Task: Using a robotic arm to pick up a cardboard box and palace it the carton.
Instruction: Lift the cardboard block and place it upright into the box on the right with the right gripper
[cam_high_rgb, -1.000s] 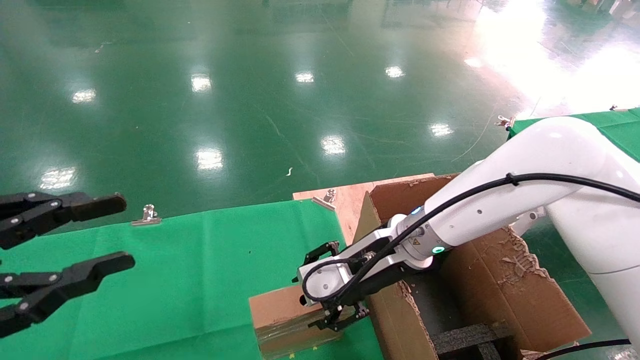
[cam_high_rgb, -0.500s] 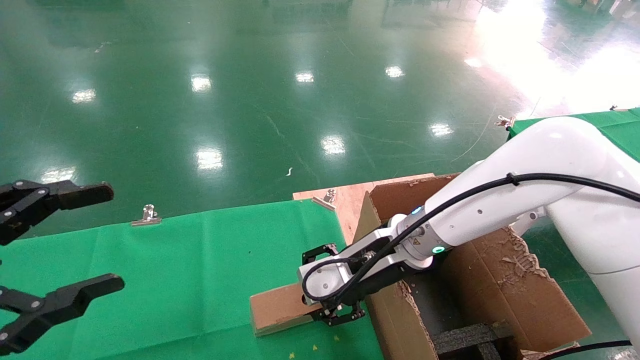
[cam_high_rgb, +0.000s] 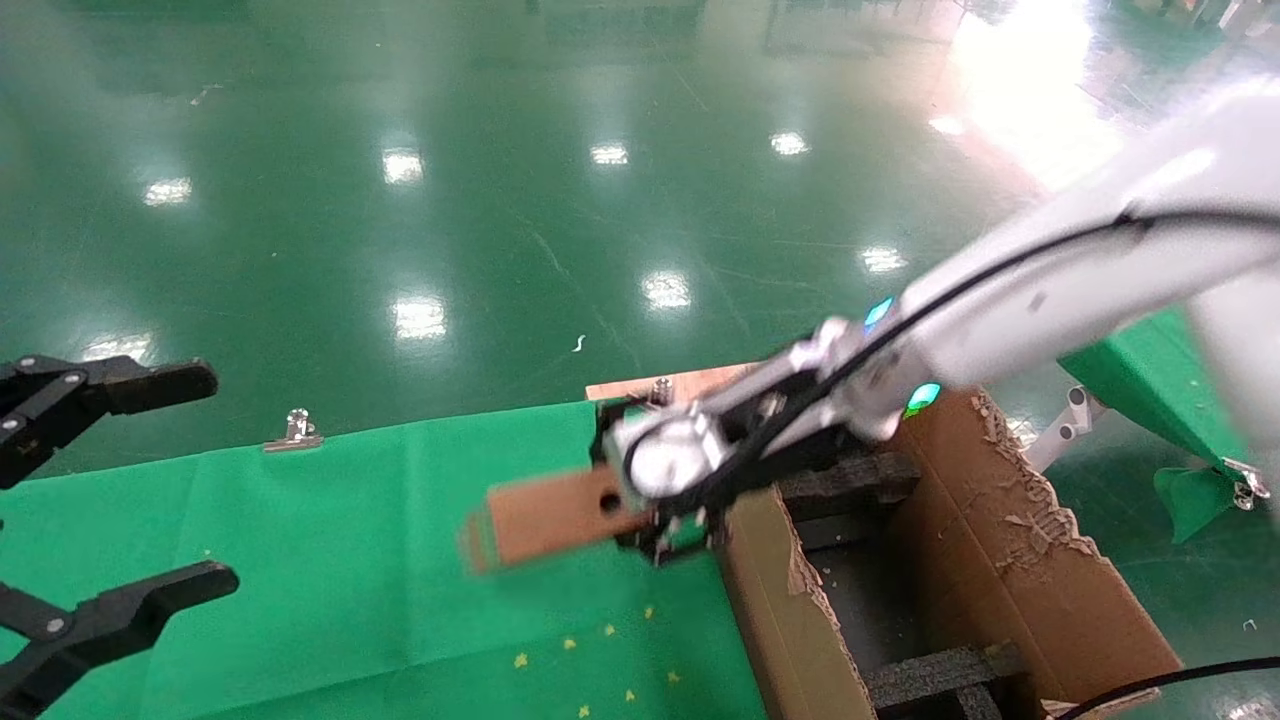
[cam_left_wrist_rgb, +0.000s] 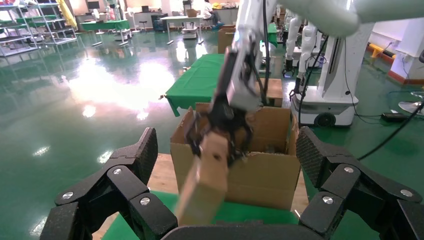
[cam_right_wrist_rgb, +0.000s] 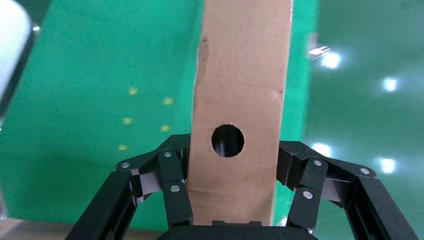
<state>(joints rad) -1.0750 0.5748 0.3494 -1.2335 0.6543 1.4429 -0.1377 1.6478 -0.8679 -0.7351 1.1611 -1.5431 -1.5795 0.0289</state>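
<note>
The white robotic arm reaches in from the right, and its black right gripper (cam_high_rgb: 655, 495) is shut on the cardboard box (cam_high_rgb: 545, 515). The box hangs in the air above the green cloth, sticking out leftward, with its round hole facing up. In the right wrist view the fingers (cam_right_wrist_rgb: 172, 175) press both long sides of the box (cam_right_wrist_rgb: 240, 90) just behind the hole. The carton (cam_high_rgb: 1000, 560) stands open immediately right of the held box, ragged flaps up. My left gripper (cam_high_rgb: 215, 480) hovers open at the far left, holding nothing. The left wrist view shows the box (cam_left_wrist_rgb: 205, 180) in front of the carton (cam_left_wrist_rgb: 265, 175).
A green cloth (cam_high_rgb: 350, 540) covers the table, held by a metal clip (cam_high_rgb: 296, 428) at its far edge. Black foam inserts (cam_high_rgb: 930, 670) lie inside the carton. A bare wooden board (cam_high_rgb: 690, 385) shows behind the carton. A second green-covered table (cam_high_rgb: 1180, 400) stands to the right.
The right arm has lifted the box off the cloth and swung it up and away. Its elbow has risen sharply. The left gripper drifted slightly left, its fingers spread wider.
</note>
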